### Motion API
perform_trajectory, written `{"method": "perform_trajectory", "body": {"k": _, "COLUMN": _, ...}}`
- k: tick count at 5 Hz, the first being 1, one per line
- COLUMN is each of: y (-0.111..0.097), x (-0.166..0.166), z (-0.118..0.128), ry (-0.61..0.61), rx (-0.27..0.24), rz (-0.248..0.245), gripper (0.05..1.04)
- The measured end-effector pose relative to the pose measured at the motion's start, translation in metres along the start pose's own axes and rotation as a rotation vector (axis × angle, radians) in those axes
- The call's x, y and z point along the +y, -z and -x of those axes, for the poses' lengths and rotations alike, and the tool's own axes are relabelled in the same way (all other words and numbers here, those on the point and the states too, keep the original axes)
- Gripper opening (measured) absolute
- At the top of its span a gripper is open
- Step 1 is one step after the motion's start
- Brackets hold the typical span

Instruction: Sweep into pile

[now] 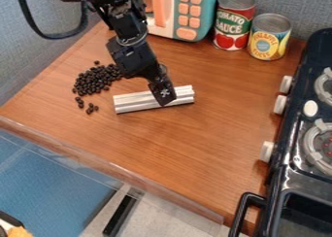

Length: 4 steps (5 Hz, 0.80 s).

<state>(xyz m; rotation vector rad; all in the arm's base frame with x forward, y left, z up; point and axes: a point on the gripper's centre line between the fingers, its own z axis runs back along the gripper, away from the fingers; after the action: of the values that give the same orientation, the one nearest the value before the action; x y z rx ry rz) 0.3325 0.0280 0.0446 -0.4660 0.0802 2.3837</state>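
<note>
The black gripper (163,91) hangs over the middle of the silvery metal bar (135,101), its tip overlapping the bar's upper side. Whether it grips the bar cannot be made out. The bar lies roughly crosswise on the wooden surface, its right end a little higher in view. Small black beans (94,79) form a loose pile at the left, up and left of the bar. Several stray beans (91,108) lie below the pile, just left of the bar's left end. Part of the pile's right side borders the arm.
A teal and orange toy microwave (188,12) stands at the back, beside a red tomato can (233,21) and a yellow pineapple can (268,37). A black toy stove (291,182) lines the right side. The table's front edge (117,166) slants across the lower left.
</note>
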Motion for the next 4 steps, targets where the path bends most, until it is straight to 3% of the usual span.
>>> {"method": "perform_trajectory", "body": {"k": 2, "y": 0.022, "x": 0.002, "z": -0.001, "ry": 0.040, "rx": -0.072, "rz": -0.029, "gripper": 1.001}}
{"method": "perform_trajectory", "body": {"k": 3, "y": 0.028, "x": -0.003, "z": 0.002, "ry": 0.078, "rx": -0.093, "rz": -0.031, "gripper": 0.950}}
{"method": "perform_trajectory", "body": {"k": 4, "y": 0.032, "x": -0.005, "z": 0.006, "ry": 0.112, "rx": -0.094, "rz": -0.058, "gripper": 0.659}}
